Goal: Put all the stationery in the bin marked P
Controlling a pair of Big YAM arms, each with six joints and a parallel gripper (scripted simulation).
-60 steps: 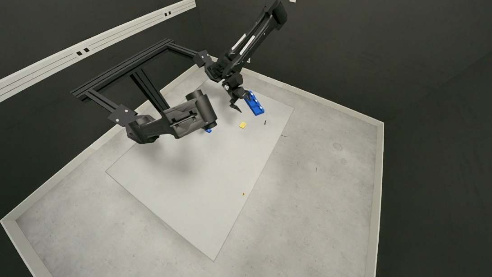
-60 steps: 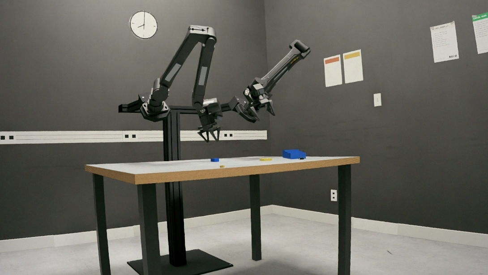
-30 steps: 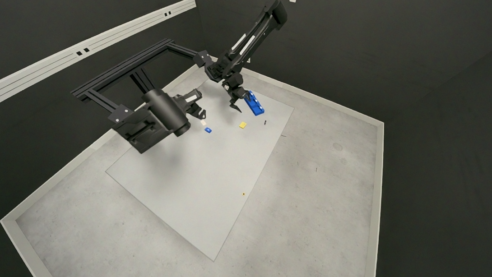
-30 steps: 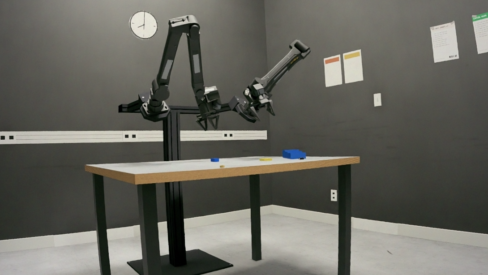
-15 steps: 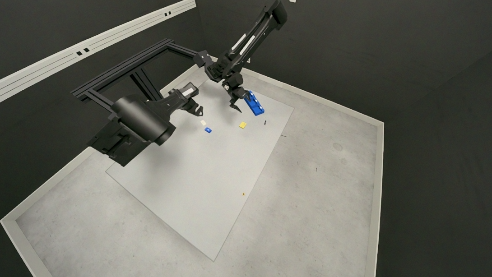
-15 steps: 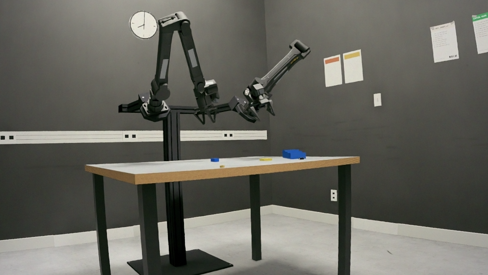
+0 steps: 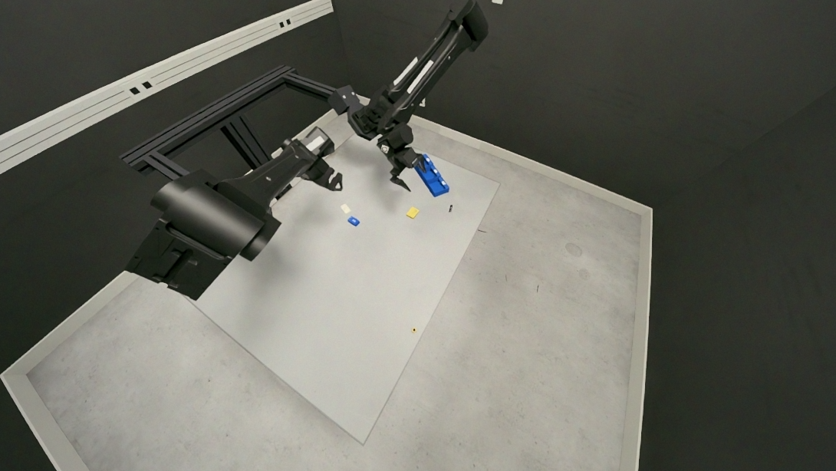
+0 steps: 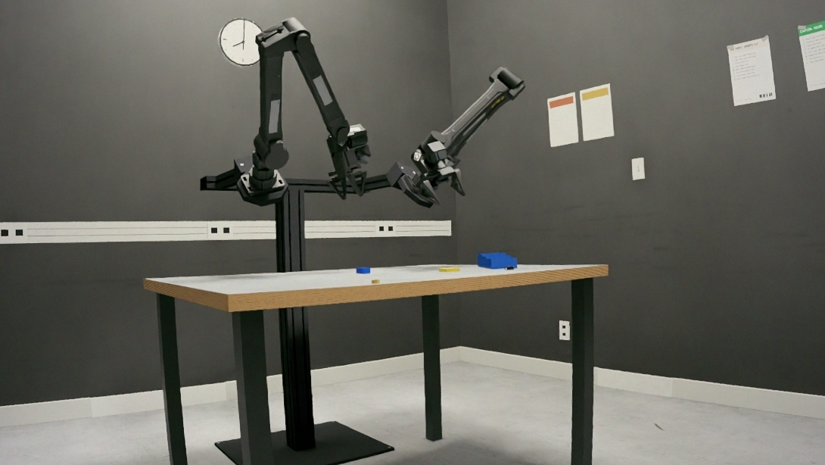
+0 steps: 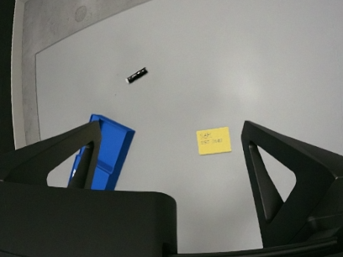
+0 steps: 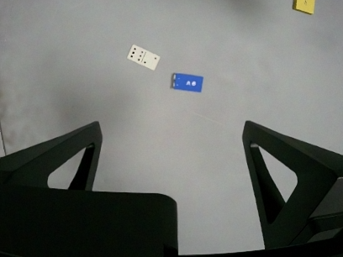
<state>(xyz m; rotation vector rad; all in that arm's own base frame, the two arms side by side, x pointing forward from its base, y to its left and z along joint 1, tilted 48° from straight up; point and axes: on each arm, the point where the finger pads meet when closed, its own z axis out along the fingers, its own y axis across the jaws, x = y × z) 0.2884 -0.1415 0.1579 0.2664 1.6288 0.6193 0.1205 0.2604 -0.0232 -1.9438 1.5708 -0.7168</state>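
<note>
The pad (image 7: 413,212) (image 8: 449,269) (image 9: 213,141) (image 10: 304,5) is yellow with dark writing. The bin (image 7: 432,176) (image 8: 496,260) (image 9: 110,150) is blue, as is the battery (image 7: 353,221) (image 8: 362,269) (image 10: 187,82), which bears white lettering. The domino (image 7: 345,208) (image 10: 143,57) is cream with black pips. The bench (image 7: 327,281) (image 8: 369,299) (image 9: 176,101) (image 10: 139,105) has a pale grey top and a brown edge.
</note>
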